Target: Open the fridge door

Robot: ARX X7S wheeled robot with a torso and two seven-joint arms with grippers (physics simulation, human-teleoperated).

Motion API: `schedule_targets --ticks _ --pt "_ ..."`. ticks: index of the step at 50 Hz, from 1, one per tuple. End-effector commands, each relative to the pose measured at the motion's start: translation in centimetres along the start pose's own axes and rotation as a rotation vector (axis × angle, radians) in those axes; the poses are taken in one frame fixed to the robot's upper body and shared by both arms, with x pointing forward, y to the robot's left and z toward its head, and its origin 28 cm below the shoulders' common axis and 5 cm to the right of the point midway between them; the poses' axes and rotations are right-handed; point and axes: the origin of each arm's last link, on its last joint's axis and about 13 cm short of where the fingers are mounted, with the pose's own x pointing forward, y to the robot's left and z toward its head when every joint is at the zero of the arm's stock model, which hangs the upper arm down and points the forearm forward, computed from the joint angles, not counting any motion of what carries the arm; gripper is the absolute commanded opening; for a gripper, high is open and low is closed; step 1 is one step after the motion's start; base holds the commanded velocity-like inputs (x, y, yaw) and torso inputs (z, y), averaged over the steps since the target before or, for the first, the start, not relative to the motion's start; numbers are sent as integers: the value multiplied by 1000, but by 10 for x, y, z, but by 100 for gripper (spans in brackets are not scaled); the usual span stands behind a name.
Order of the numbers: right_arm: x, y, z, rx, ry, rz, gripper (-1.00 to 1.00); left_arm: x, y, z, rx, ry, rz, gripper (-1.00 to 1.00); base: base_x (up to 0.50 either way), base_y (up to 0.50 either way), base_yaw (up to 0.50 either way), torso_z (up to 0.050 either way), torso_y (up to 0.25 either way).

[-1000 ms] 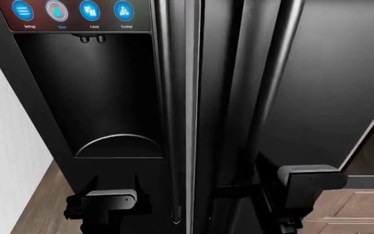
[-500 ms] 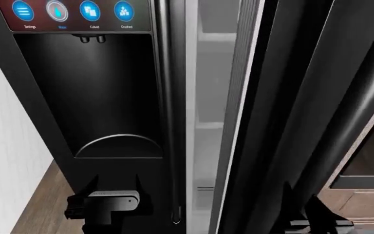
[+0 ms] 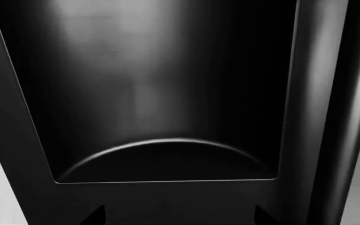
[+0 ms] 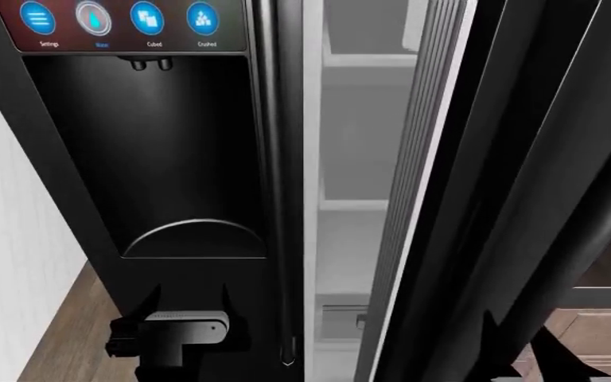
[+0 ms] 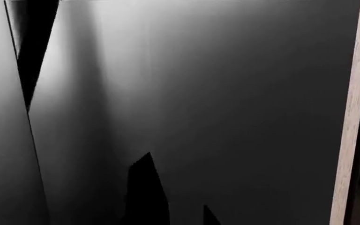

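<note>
The right gripper's fingers [image 5: 146, 192] show only as two dark tips against the glossy face of the fridge door [image 5: 217, 103], one long and one barely in frame; whether they are closed on the bar handle or merely resting by it I cannot tell, since the handle itself is not clearly visible between them. In the head view the right gripper [image 4: 544, 354] is a dark shape at the lower right edge, just beside the foot of the fridge door [image 4: 560, 159].

The left gripper [image 4: 173, 330] hangs low in front of the dispenser door [image 4: 136, 159], its tips [image 3: 95, 216] well apart with nothing between them, facing the dispenser recess [image 3: 161, 93].

The fridge door stands ajar, swung out toward the robot's right, its ribbed seal and white lining [image 4: 417, 199] exposed. Between it and the dispenser door the white interior shelves [image 4: 353, 203] are visible.

The step in hand looks like the pull itself, partway through. The next move probably calls for drawing the right arm along the door's arc, outward and rightward, without dragging the door edge into the wooden cabinet [image 4: 603, 330] beyond it.
</note>
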Motion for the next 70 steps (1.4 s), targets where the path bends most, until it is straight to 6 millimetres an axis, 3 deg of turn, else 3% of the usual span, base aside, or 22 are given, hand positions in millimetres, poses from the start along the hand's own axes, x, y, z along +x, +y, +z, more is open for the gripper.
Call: schedule_targets --ticks 1,5,11,26,27,32,49,52,70 --pt "-8 -17 -4 -36 39 -96 100 -1 -1 -1 -14 -5 -7 100 0 0 0 0 0" --pt "-19 -21 2 -44 34 -99 100 -2 -1 -1 -13 -5 -8 100 0 0 0 0 0" --pt "-12 -14 2 -30 59 -39 100 -2 -1 -1 -10 -5 -7 100 0 0 0 0 0" --pt "-17 -10 12 34 68 172 100 -2 -1 -1 -12 -5 -6 100 0 0 0 0 0" --pt "-26 -14 13 33 65 167 100 -2 -1 -1 -13 -5 -6 100 0 0 0 0 0" --pt "-24 -16 18 28 51 136 100 -1 -1 -1 -12 -4 -6 100 0 0 0 0 0" --pt "-68 -34 47 48 -67 99 100 1 -1 -1 -4 -5 -7 100 0 0 0 0 0" --pt "-62 -31 48 52 -75 98 100 1 -1 -1 -2 -5 -7 100 0 0 0 0 0" --pt "-77 -26 80 -8 -280 260 100 0 -2 -1 0 -6 -8 100 0 0 0 0 0"
